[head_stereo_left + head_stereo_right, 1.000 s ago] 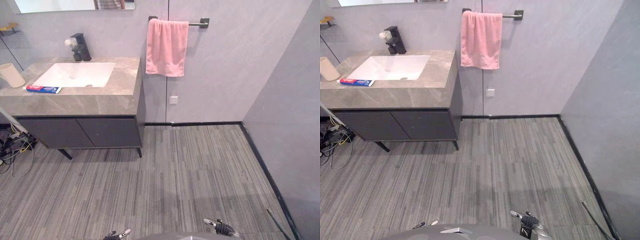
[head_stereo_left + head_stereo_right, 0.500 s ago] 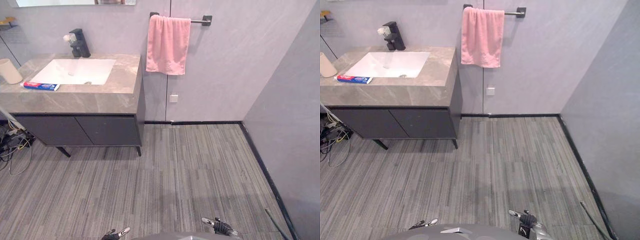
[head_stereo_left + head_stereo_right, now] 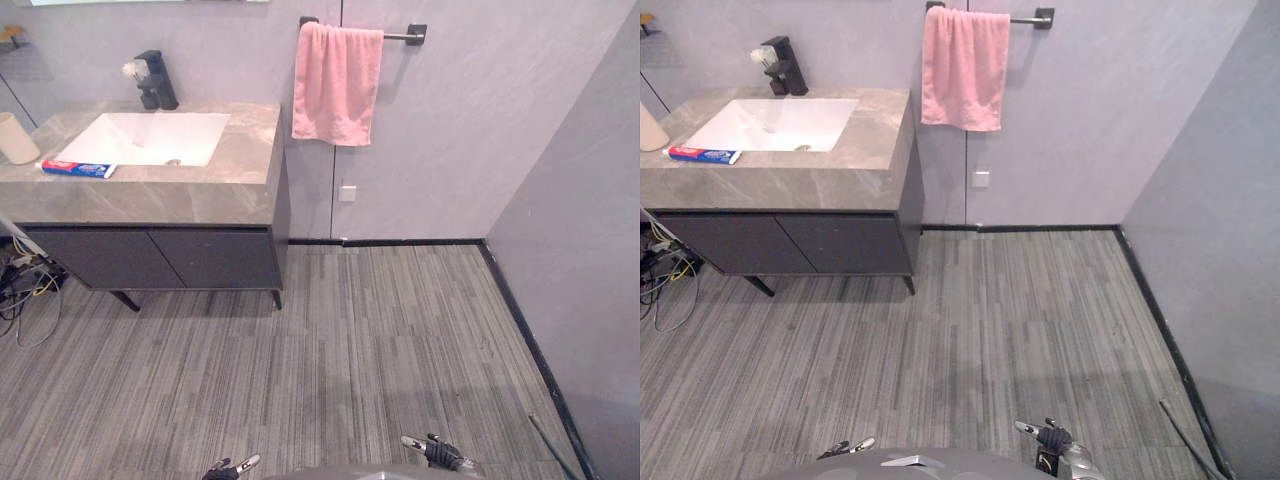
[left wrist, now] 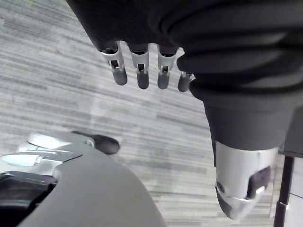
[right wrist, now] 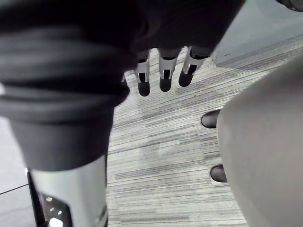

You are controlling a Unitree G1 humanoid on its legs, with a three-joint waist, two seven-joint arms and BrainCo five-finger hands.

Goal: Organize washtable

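The washtable (image 3: 190,195) is a grey stone counter with a white sink (image 3: 150,138), far off at the upper left. On its front left lies a toothpaste tube (image 3: 77,169), red, white and blue. A cream cup (image 3: 15,138) stands at the left end, and a black faucet (image 3: 155,80) rises behind the sink. My left hand (image 4: 137,71) hangs low over the floor with its fingers relaxed and holds nothing. My right hand (image 5: 163,71) hangs the same way, empty. Both hands, left (image 3: 232,467) and right (image 3: 437,452), sit at the bottom edge of the eye views, far from the counter.
A pink towel (image 3: 335,85) hangs from a black bar (image 3: 405,36) on the back wall, right of the counter. A dark cabinet (image 3: 160,258) on legs sits under the counter, with loose wires (image 3: 25,290) at its left. Grey striped floor (image 3: 380,340) stretches between; a wall (image 3: 590,250) closes the right side.
The whole picture has shifted: the counter and towel sit a little higher, so the camera moved. Nothing on the counter moved, and both hands hang as before.
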